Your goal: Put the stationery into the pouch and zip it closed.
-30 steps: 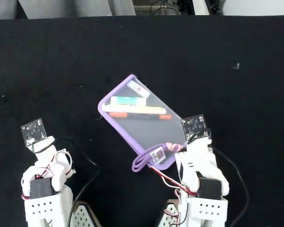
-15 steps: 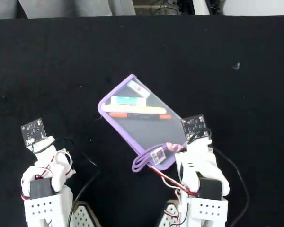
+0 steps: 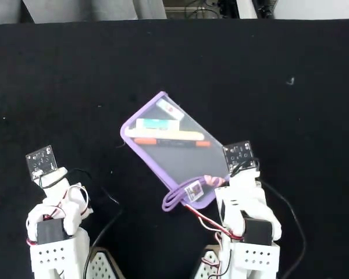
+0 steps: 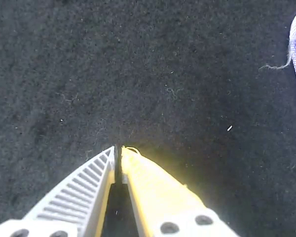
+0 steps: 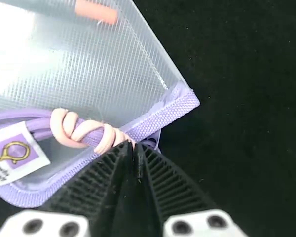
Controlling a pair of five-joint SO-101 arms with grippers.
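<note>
Item: one flat pouch point(image 3: 174, 154), clear ribbed plastic face with a purple woven border, lying diagonally at the middle of the black table point(image 3: 279, 87), one corner to the far left, the opposite corner to the near right. Contents, seen through the face: a yellow pen point(image 3: 168, 135), an orange pen point(image 3: 171, 142) just beside it on the near side, a teal piece point(image 3: 154, 123) and a small white piece point(image 3: 170, 108) toward the far corner. All four lie inside the border. I cannot tell whether the zip is run fully home. Attachments at the near corner: a purple cord point(image 3: 173, 200) looped onto the table, a pink coil point(image 5: 84, 131) wound around it, and a printed tag point(image 5: 15, 150). Right gripper point(image 5: 134, 148): fingers pressed together, tips at the pouch's border right by the pink coil. I cannot make out whether anything is pinched between them. Left gripper point(image 4: 118, 150): fingers closed on nothing, over bare cloth at the near left, well apart from the pouch. Handling, as I judge it: light, limp, and slick on the plastic face, so it would likely slide across the cloth under any pull. I would hold it by the woven border or a corner, which offers better grip, and keep clear of the floppy cord.
</note>
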